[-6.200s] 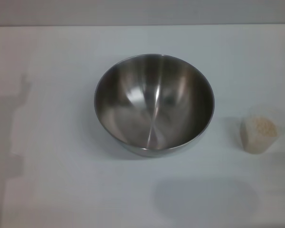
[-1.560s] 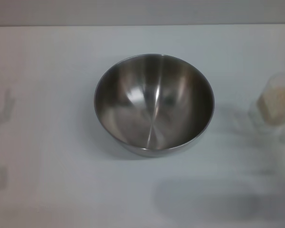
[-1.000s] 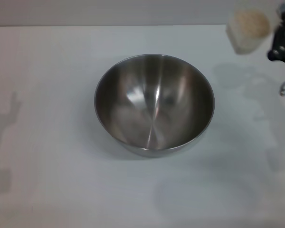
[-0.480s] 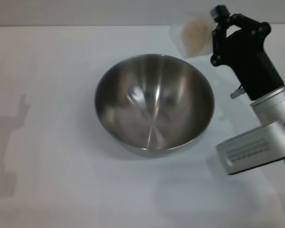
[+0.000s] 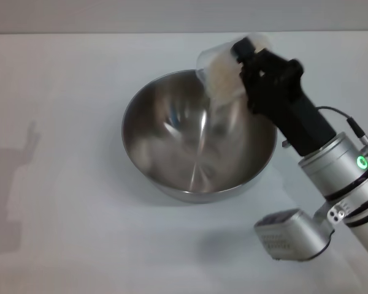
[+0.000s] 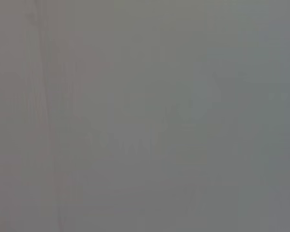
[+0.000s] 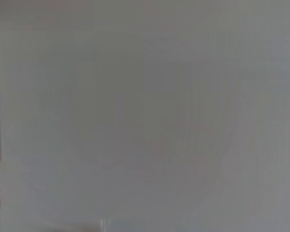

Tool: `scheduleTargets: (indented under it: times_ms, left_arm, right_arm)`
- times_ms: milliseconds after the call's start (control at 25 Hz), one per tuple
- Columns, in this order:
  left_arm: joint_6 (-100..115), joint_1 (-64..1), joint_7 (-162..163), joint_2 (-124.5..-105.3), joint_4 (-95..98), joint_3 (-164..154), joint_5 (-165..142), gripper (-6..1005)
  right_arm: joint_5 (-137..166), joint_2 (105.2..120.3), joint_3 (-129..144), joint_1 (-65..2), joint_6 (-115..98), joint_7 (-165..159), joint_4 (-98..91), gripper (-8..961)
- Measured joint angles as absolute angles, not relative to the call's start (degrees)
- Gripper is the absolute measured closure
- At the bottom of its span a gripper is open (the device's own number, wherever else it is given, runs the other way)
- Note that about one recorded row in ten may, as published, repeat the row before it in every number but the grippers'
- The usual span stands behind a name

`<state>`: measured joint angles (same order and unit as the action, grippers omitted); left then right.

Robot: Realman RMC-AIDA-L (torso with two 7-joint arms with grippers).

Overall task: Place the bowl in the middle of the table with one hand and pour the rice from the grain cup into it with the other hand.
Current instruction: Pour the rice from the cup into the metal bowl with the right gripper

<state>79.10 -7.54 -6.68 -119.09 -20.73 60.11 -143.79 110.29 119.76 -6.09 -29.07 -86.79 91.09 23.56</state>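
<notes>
You see the right gripper (image 5: 242, 61) holding the grain cup (image 5: 224, 70) tilted over the bowl (image 5: 172, 153); rice (image 5: 224, 79) falls inside. The left gripper is out of view.

- A plain white counter (image 5: 67, 245) is seen filling much of the head view.
- The steel bowl (image 5: 172, 153) is resting at its middle.
</notes>
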Motion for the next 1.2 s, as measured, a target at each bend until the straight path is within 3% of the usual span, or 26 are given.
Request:
scheduleTargets:
  times_ms: [1200]
  left_arm:
    - [79.4,-7.1,-5.4,-119.09,-20.2,59.7,-143.8,153]
  right_arm:
    - [113.6,119.89,-6.6,-28.0,-79.4,135.1,28.0,942]
